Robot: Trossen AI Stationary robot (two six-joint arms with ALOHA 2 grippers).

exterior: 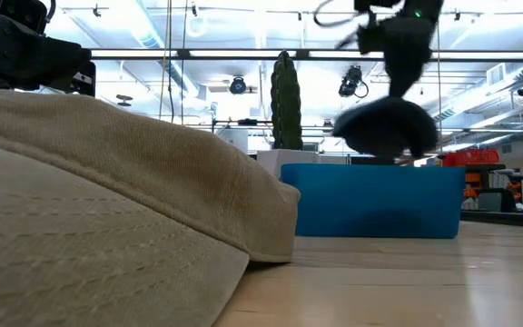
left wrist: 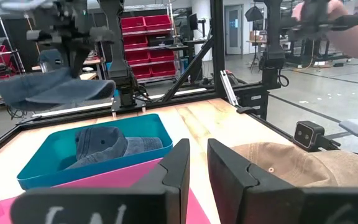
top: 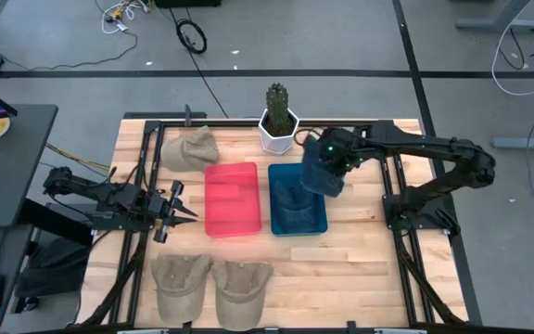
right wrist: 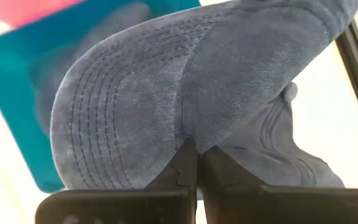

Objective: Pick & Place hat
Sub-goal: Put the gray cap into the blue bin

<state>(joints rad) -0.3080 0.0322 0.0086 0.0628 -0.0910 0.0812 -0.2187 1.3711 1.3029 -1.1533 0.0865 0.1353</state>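
Note:
A blue denim hat (top: 322, 176) hangs from my shut right gripper (right wrist: 197, 167) above the blue bin's (top: 297, 221) far right part. In the low view the hat (exterior: 384, 129) hangs just over the bin's rim (exterior: 370, 173). A second blue hat (left wrist: 104, 146) lies inside that bin. My left gripper (left wrist: 197, 158) waits left of the red bin (top: 232, 199), its fingers a narrow gap apart and touching nothing. One tan hat (top: 190, 148) lies on the table's far left part, and two more (top: 182, 283) (top: 241, 289) lie at the near edge. My right gripper pinches the denim hat between its two fingers on a fold of cloth (right wrist: 191, 134) between the stitched brim (right wrist: 92, 124) and the crown with its button (right wrist: 291, 93). The fingers come from above. The hat is lifted clear and hangs below them, over the blue bin.
A cactus in a white pot (top: 279, 125) stands just beyond the two bins, close to the right arm. Black frame rails run along both table sides (top: 146, 167) (top: 399, 186). A person's hand (left wrist: 347, 25) shows in the room beyond. Bare wood lies right of the blue bin.

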